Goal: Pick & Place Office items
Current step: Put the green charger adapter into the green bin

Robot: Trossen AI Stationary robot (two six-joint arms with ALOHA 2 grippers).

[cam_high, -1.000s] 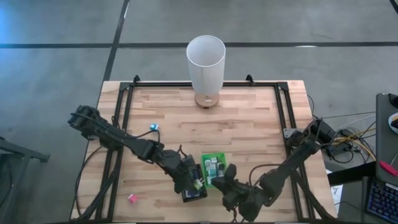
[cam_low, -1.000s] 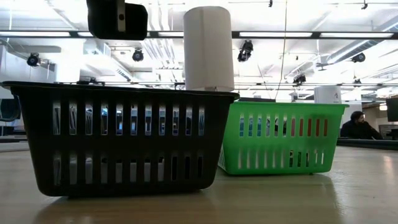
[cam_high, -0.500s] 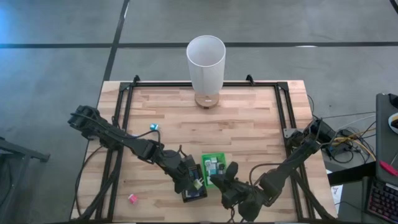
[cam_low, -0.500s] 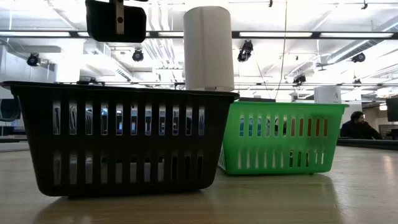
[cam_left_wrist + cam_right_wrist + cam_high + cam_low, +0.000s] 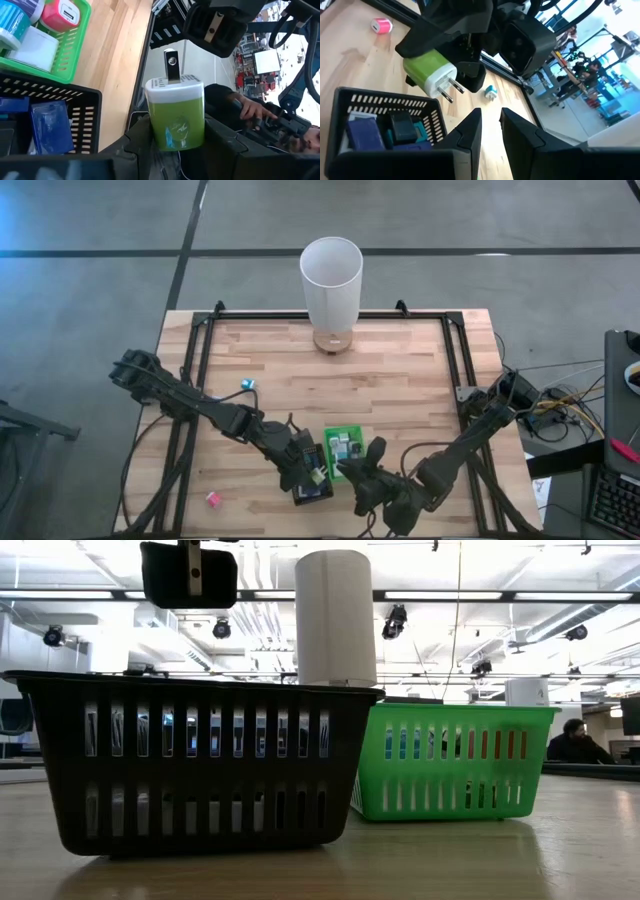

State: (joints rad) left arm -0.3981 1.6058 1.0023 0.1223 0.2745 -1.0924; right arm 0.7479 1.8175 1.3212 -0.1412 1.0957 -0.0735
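My left gripper [image 5: 316, 475] hangs over the near right corner of the black basket [image 5: 312, 493], shut on a green-and-white plug charger [image 5: 175, 117]. My right gripper [image 5: 368, 462] hovers just right of it, near the green basket [image 5: 345, 442], slightly open and holding nothing. The green basket holds a pink charger [image 5: 60, 14] and a white block [image 5: 35, 46]. Blue and black items [image 5: 385, 131] lie in the black basket. A pink item [image 5: 212, 499] and a teal item [image 5: 246, 384] rest on the tabletop. My left gripper pinches the charger's green body [image 5: 176, 131] between its two fingers, one finger [image 5: 137, 142] on each side. The white end with its metal prongs [image 5: 450, 91] sticks out past the fingertips. The charger is lifted clear, above the black basket's rim.
A tall white cylinder [image 5: 331, 282] stands at the middle of the table's far edge. A black frame [image 5: 205, 340] runs along the table's sides. In the low view the black basket [image 5: 190, 765] and green basket [image 5: 455, 760] stand side by side. Bare wood lies between the baskets and the cylinder.
My right gripper has rolled a little about the line it points along, staying near the green basket. My left gripper and the charger have kept still.
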